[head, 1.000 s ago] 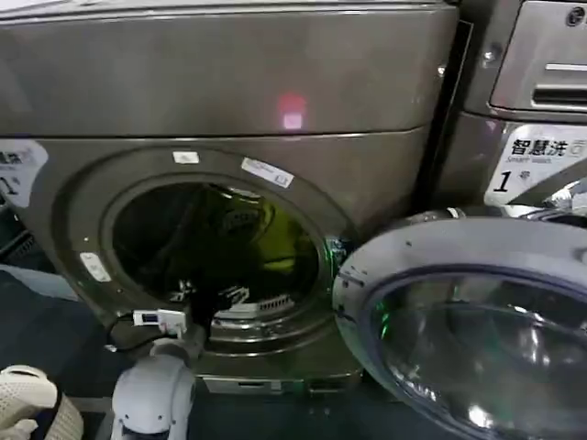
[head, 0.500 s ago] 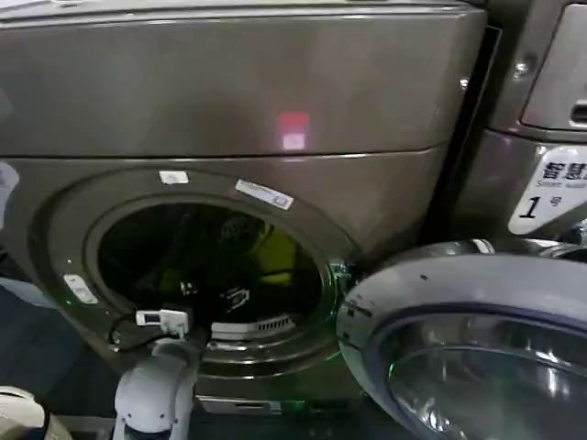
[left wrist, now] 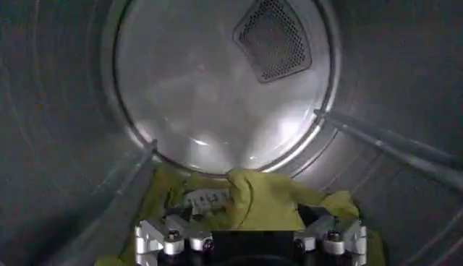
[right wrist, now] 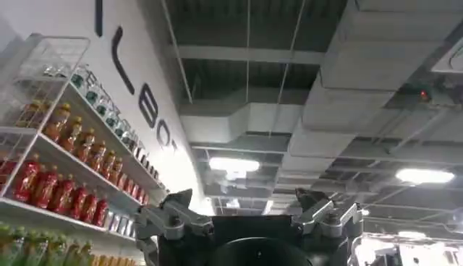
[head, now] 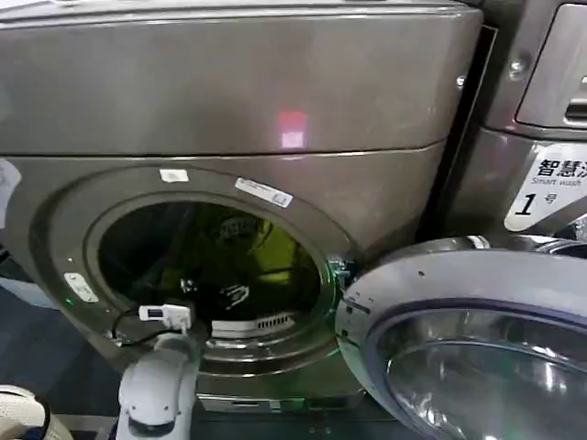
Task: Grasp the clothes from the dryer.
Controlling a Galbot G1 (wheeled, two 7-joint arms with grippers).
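while reaching inside dryer (head: 275, 101) drum, left tool (left wrist: 249, 217) spread over clothes (left wrist: 268, 202); right tool (right wrist: 249, 209) spread.

My head view was dim and soft all over. A pink light (head: 292, 128) glowed on the dryer (head: 229, 92), its edges smeared. Inside the porthole I saw mostly black, with a murky green tint from the clothes (head: 266, 247). The open door (head: 468, 339) caught pale glare on its glass. In the left wrist view the drum's back wall (left wrist: 217, 94) shone bright, the sides falling dark. Ceiling lamps (right wrist: 233, 165) flared white in the right wrist view.
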